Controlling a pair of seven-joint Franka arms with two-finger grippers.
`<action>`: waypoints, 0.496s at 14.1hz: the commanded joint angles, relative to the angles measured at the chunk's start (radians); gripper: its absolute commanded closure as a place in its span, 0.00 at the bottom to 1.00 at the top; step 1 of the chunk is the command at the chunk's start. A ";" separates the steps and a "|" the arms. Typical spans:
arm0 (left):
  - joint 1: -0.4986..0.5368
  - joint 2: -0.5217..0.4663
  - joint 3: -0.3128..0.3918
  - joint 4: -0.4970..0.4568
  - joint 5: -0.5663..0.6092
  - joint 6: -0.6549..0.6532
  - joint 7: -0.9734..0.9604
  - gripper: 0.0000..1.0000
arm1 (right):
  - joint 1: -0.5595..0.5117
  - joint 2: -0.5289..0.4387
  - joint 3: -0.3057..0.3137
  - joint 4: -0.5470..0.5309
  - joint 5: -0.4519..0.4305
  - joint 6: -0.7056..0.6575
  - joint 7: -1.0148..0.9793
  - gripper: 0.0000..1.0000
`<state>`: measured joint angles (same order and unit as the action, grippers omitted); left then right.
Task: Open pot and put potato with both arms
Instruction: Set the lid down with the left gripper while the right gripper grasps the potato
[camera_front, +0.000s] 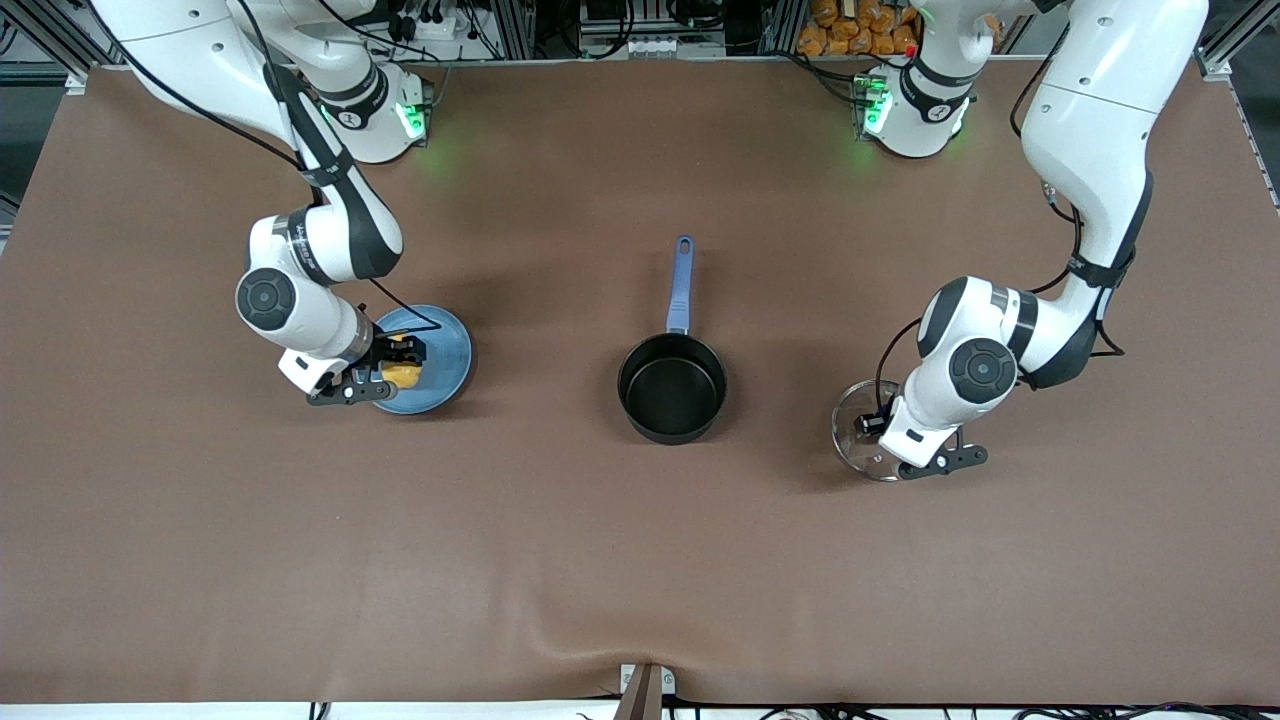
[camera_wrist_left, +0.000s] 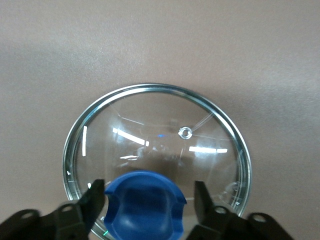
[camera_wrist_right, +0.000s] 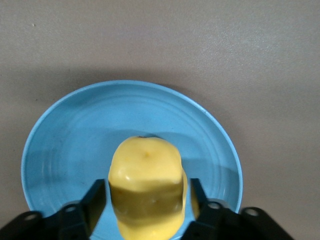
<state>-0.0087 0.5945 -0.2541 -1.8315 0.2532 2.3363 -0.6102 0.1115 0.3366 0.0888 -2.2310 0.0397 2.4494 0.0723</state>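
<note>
Closing on potato over plate, right tool risks slippage; left tool straddles lid knob, fingers apart, pot open.

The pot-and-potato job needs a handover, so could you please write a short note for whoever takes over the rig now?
Left end effector: fingers either side of the blue knob of the round glass lid, at the left arm's end of the table; grip unclear.
Right end effector: closing on the yellow oval potato, over the light-blue round plate.
Small black saucepan with blue handle: mid-table, uncovered, empty.
Done: lid off.
Left: potato into saucepan.
</note>
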 joint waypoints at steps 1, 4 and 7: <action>0.007 -0.108 -0.007 -0.035 0.021 -0.026 -0.010 0.00 | 0.007 -0.007 -0.001 -0.013 0.012 0.034 -0.003 1.00; 0.010 -0.214 -0.011 0.003 0.008 -0.174 -0.003 0.00 | 0.013 -0.014 0.002 0.039 0.014 -0.027 0.003 1.00; 0.012 -0.347 -0.014 0.081 -0.101 -0.345 0.016 0.00 | 0.086 -0.005 0.002 0.279 0.014 -0.309 0.156 1.00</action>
<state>-0.0077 0.3472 -0.2588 -1.7811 0.2226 2.0975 -0.6102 0.1409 0.3333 0.0919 -2.1073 0.0401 2.3019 0.1336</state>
